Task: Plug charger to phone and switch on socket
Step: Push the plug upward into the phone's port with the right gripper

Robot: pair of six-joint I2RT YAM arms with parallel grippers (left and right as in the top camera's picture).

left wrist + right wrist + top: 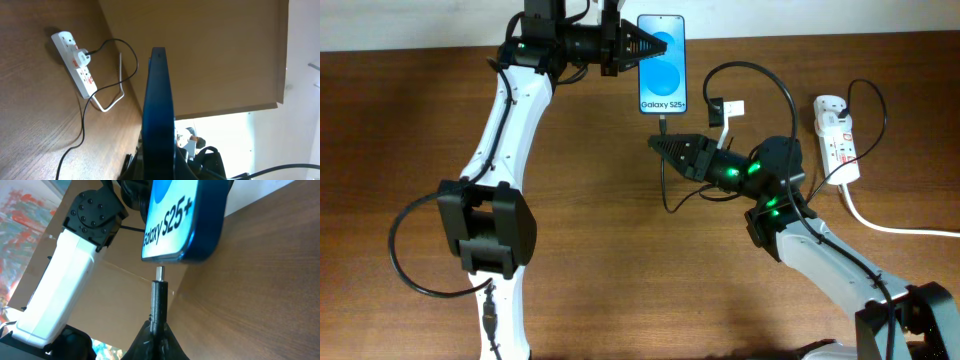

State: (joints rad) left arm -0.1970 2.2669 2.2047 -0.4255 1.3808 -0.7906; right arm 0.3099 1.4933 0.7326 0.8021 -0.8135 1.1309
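Observation:
The phone [661, 65] is held well above the table, its blue screen up. My left gripper [636, 48] is shut on its left edge; in the left wrist view the phone [159, 100] stands edge-on between the jaws [159, 167]. My right gripper [657, 144] is shut on the charger plug [662, 127], just below the phone's bottom edge. In the right wrist view the plug [159, 296] points from the jaws [159, 330] at the phone [180, 220], its metal tip a small gap short of the edge. The white socket [837, 138] lies at the right.
The charger's black cable [760, 72] loops from the socket under my right arm. The socket's thick white cord [895, 226] runs off to the right. The socket [75, 62] also shows in the left wrist view.

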